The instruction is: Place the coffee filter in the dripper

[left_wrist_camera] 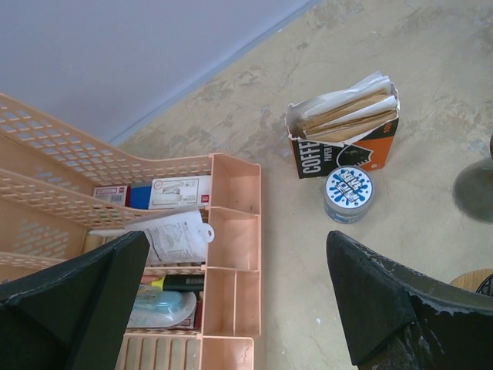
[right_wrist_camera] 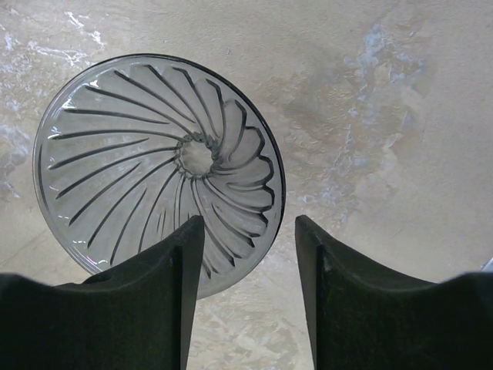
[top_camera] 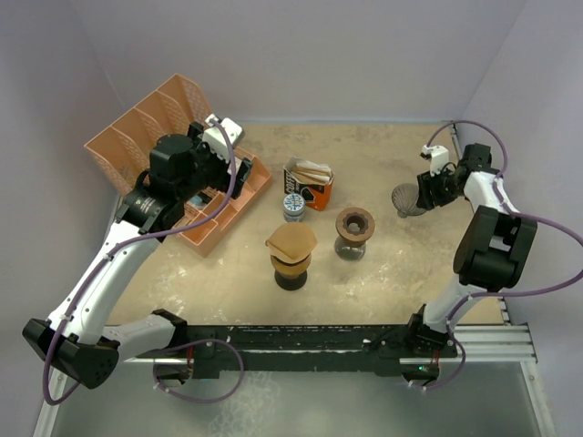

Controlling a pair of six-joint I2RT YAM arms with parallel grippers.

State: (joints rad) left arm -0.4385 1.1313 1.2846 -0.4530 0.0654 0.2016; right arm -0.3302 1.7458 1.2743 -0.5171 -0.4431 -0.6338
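Glass dripper [right_wrist_camera: 154, 162] sat far right on the table, its rim between the right gripper's [right_wrist_camera: 250, 223] parted fingers, not pinched. Left gripper [left_wrist_camera: 237, 254] hung wide open over the pink organiser [left_wrist_camera: 235, 181]; coffee filters [left_wrist_camera: 347, 116] poked from their box [left_wrist_camera: 343, 154].

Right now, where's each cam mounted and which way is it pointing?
Top external: above and behind the bases, looking down on the table; both arms show.
Left wrist: on the left arm, angled down at organizer, filter box, tin; open left gripper at bottom.
Right wrist: straight down into the clear dripper; right gripper at its rim, one finger over the bowl, one outside.
Shared: top and left wrist see organizer, box, tin; top and right wrist the clear dripper.
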